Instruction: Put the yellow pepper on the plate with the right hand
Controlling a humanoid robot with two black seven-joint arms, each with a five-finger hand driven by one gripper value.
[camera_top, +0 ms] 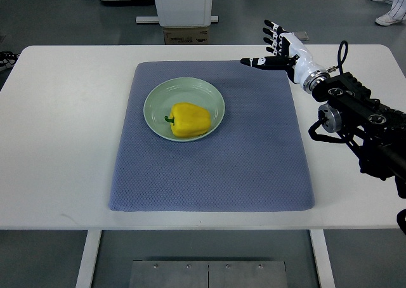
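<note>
A yellow pepper (188,120) with a green stem lies on its side in the pale green plate (157,98), toward the plate's near side. The plate sits on a blue-grey mat (254,155). My right hand (274,45) hovers over the mat's far right corner, well to the right of the plate. Its fingers are spread and hold nothing. The right arm comes in from the right edge. The left arm does not show.
The white table (63,142) carries the mat. A cardboard box (186,35) and a white stand base lie on the floor beyond the far edge. A person's shoes (387,9) show at the top right corner.
</note>
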